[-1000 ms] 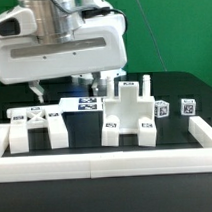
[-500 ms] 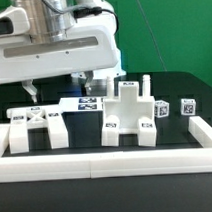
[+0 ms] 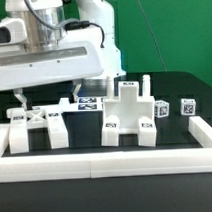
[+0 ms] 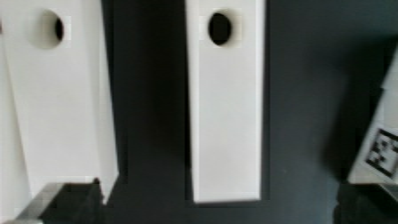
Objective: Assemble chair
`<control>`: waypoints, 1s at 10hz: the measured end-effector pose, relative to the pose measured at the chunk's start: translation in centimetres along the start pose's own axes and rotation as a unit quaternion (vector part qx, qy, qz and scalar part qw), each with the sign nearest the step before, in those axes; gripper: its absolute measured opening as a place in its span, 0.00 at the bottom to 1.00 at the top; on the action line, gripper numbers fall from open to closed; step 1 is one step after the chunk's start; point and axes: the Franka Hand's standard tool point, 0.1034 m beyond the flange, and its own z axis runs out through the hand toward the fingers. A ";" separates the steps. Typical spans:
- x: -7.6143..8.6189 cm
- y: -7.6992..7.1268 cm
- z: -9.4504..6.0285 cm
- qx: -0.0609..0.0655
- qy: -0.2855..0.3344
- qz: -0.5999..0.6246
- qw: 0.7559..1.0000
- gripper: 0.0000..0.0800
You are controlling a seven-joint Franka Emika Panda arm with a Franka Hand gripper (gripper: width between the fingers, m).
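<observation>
My gripper (image 3: 42, 100) hangs open above the leftmost chair part (image 3: 35, 127), a low white piece with tags on its top, at the exterior view's left. In the wrist view two long white bars with oval holes lie side by side. One bar (image 4: 224, 110) ends between my spread fingers and the other (image 4: 54, 110) runs beside it. My gripper (image 4: 222, 207) holds nothing, and its dark fingertips (image 4: 71, 205) show only at the picture's corners. A larger blocky chair part (image 3: 130, 118) with upright posts stands in the middle of the table.
Two small tagged white cubes (image 3: 162, 110) (image 3: 187, 107) sit at the exterior view's right. The marker board (image 3: 89, 104) lies flat behind the parts, and its tag edge (image 4: 377, 150) shows in the wrist view. A low white border rail (image 3: 107, 168) runs along the front and sides.
The arm has moved toward the exterior view's left and lower, from above the marker board to above the leftmost part. The jaws stayed open.
</observation>
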 end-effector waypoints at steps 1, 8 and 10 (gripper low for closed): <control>-0.3 0.0 0.6 -0.001 -0.003 0.003 1.000 0.81; -0.1 0.3 1.5 -0.012 0.002 -0.008 1.000 0.81; 0.2 0.3 1.7 -0.013 0.001 -0.016 1.000 0.81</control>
